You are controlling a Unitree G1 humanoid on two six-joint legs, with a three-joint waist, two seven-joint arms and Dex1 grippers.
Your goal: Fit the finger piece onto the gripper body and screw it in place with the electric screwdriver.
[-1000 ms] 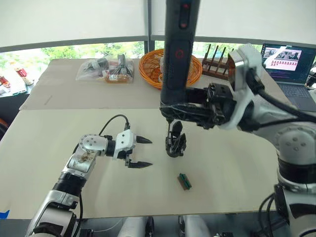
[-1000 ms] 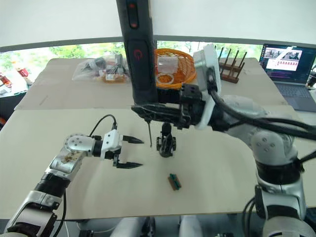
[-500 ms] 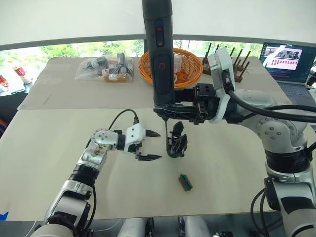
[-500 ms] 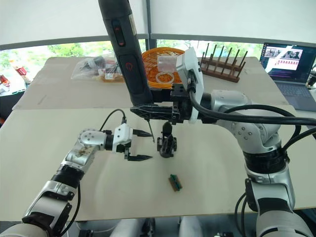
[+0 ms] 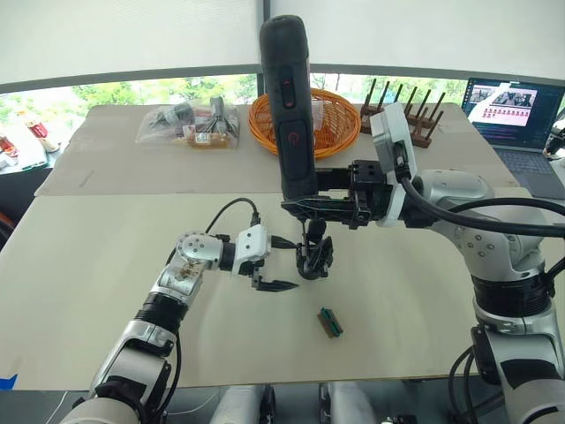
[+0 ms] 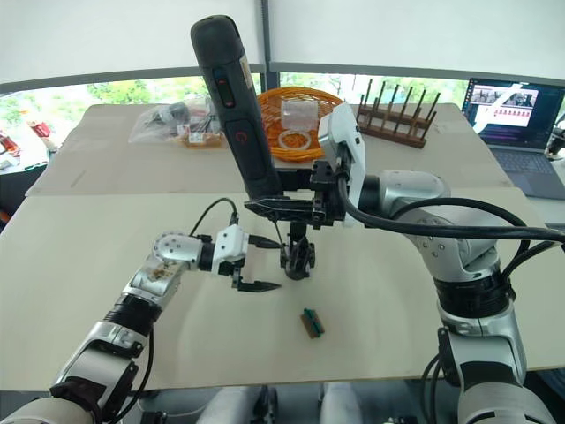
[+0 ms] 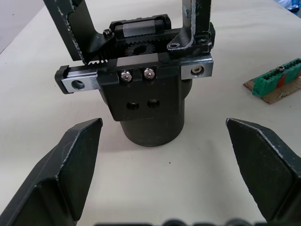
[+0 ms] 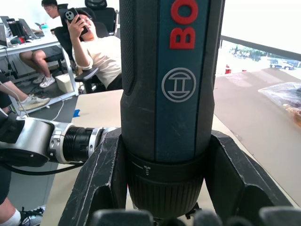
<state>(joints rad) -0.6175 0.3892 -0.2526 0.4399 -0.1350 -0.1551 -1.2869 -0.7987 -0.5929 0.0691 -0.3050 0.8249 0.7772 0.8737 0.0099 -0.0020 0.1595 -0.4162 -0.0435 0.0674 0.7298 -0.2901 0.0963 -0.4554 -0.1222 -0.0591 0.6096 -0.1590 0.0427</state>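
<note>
— Looks how, the gripper body [image 5: 314,256]?
— Small and black: round cylindrical base standing on the table [image 5: 106,256], a toothed rack and bracket bar across the top, two silver screws in the middle of that bar, black uprights rising from it.
— And the electric screwdriver [image 5: 290,106]?
— Thick, black, red markings on the barrel, thin bit pointing down over the top of the gripper body. Clamped upright between the fingers of the right gripper [image 5: 328,205].
— Seen from the wrists, but not from the head?
— From the left wrist: the screw heads, two holes below them, the rack teeth. From the right wrist: the red lettering and round logo on the barrel, people seated at desks beyond.
— Left gripper [image 5: 281,263]?
— Spread wide, holding nothing. Gripper body just ahead of its fingertips [image 7: 75,150], centred between them, not touching. Green-and-brown block [image 5: 330,322] off to one side, nearer the robot.
</note>
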